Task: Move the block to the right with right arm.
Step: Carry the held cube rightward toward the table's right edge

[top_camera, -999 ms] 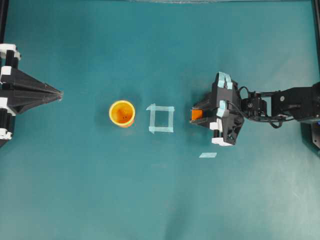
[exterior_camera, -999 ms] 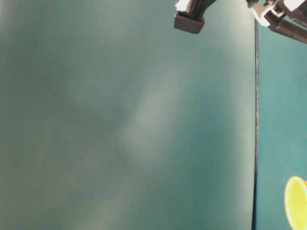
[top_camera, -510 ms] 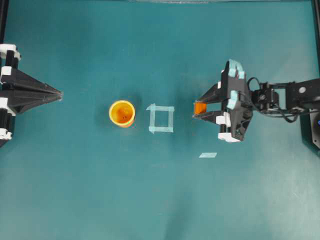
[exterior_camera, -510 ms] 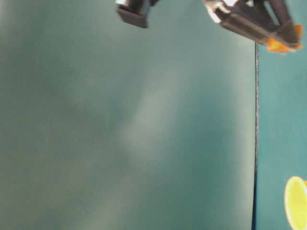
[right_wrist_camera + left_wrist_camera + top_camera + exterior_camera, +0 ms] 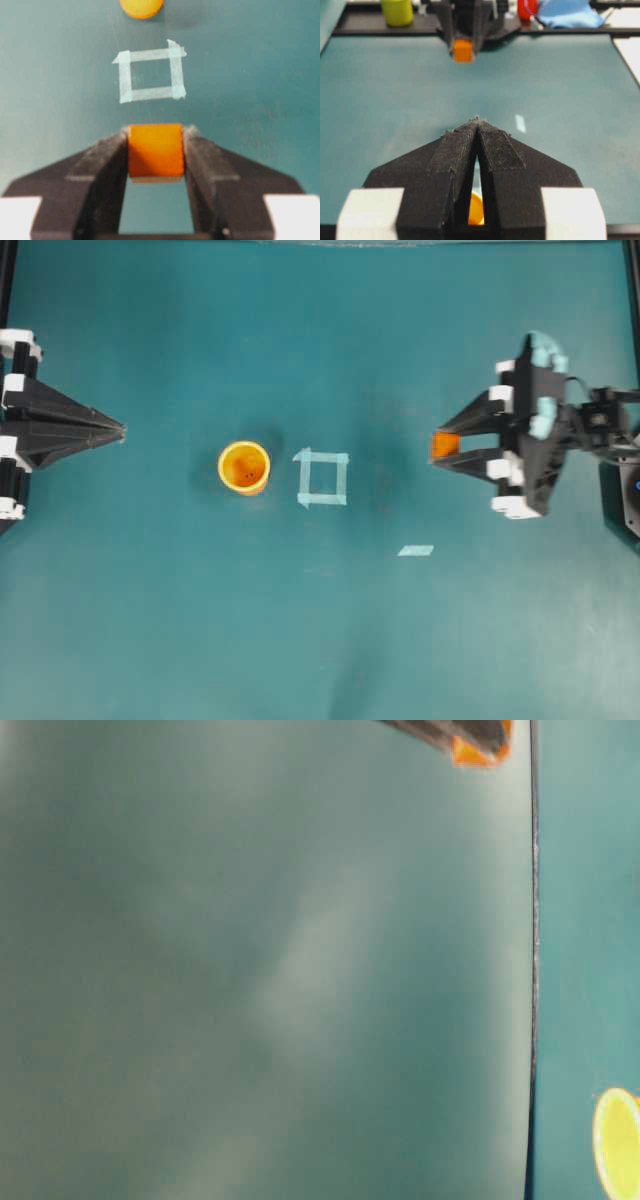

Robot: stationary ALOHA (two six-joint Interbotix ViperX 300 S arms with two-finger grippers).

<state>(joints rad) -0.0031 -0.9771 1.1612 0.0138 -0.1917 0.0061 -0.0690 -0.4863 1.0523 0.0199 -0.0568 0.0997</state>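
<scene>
Robot lab bench: teal mat (image 5: 150, 620), taped square marker (image 5: 322, 478), two fixed black arms.

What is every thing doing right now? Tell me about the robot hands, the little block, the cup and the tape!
right hand: shut on the block, lifted off the table
block: held between the fingers, in the air
left hand: shut, holding nothing
cup: upright, open top, standing alone
tape square: flat on the table, nothing inside

cup (image 5: 244, 467) left of tape square (image 5: 323, 478) | block (image 5: 444, 445) right, in right pincer (image 5: 440, 446)
</scene>
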